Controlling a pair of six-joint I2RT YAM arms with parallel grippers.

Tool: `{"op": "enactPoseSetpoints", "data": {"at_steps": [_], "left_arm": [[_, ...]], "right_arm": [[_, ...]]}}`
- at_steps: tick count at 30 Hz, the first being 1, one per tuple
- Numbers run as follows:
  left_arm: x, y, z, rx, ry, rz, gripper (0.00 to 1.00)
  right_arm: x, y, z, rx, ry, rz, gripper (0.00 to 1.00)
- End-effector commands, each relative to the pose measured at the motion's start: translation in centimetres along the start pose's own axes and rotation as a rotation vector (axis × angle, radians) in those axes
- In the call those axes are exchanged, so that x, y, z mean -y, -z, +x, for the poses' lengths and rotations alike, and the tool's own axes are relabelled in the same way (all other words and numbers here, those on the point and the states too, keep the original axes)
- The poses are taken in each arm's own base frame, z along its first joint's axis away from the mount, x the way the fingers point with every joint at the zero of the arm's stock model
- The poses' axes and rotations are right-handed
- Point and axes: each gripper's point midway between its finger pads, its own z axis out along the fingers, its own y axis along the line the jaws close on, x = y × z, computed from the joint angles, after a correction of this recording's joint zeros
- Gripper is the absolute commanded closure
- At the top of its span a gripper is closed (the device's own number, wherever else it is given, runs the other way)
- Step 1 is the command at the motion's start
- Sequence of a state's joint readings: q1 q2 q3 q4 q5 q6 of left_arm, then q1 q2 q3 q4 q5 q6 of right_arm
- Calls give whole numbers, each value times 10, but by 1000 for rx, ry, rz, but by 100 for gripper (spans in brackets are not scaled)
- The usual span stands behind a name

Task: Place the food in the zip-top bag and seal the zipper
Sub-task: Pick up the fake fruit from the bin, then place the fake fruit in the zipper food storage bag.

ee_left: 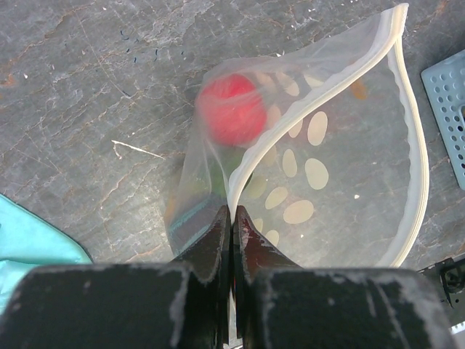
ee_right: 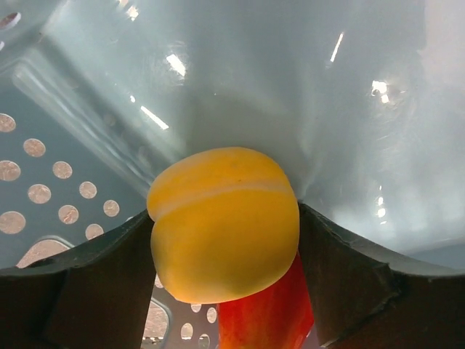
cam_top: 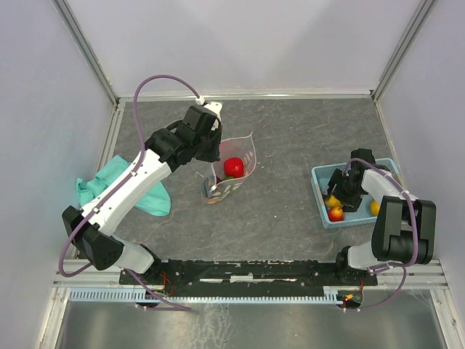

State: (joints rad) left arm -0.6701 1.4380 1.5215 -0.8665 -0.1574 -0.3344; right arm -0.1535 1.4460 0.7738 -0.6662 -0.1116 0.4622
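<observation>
The clear zip-top bag [cam_top: 236, 169] with white dots stands open mid-table, a red toy fruit [cam_top: 233, 167] inside it. My left gripper [cam_top: 209, 154] is shut on the bag's whitish zipper rim [ee_left: 309, 109] and holds the mouth open; the red fruit [ee_left: 232, 109] shows through the bag wall in the left wrist view. My right gripper [cam_top: 341, 190] is down in the blue basket [cam_top: 320, 182], its fingers closing against both sides of a yellow toy fruit [ee_right: 225, 222]. A red-orange fruit [ee_right: 265, 313] lies just under it. More food [cam_top: 336, 213] sits in the basket.
A teal cloth [cam_top: 120, 182] lies at the left under the left arm. White enclosure walls and metal frame rails ring the grey table. The basket's perforated wall [ee_right: 43, 193] and pale floor [ee_right: 290, 87] fill the right wrist view.
</observation>
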Motion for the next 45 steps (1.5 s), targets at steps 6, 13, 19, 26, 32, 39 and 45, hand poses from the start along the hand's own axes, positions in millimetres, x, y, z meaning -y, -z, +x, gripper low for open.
{"op": "enactPoseSetpoints", "data": {"at_steps": [6, 13, 19, 26, 32, 39, 45], "left_arm": [[3, 12, -23, 77, -30, 15, 97], [9, 14, -23, 74, -33, 46, 97], [14, 12, -25, 72, -38, 71, 97], [19, 12, -26, 67, -43, 95, 97], [24, 10, -26, 65, -42, 115, 97], [28, 9, -23, 55, -40, 128, 97], [29, 8, -22, 52, -38, 131, 97]], "right_arm": [[-3, 23, -26, 119, 34, 4, 37], [-6, 50, -33, 175, 49, 0, 48], [-22, 98, -45, 285, 99, -48, 50], [-73, 159, -48, 424, 232, -172, 49], [-137, 199, -35, 490, 350, -324, 50], [-206, 237, -11, 535, 476, -524, 50], [-267, 262, 21, 546, 600, -696, 49]]}}
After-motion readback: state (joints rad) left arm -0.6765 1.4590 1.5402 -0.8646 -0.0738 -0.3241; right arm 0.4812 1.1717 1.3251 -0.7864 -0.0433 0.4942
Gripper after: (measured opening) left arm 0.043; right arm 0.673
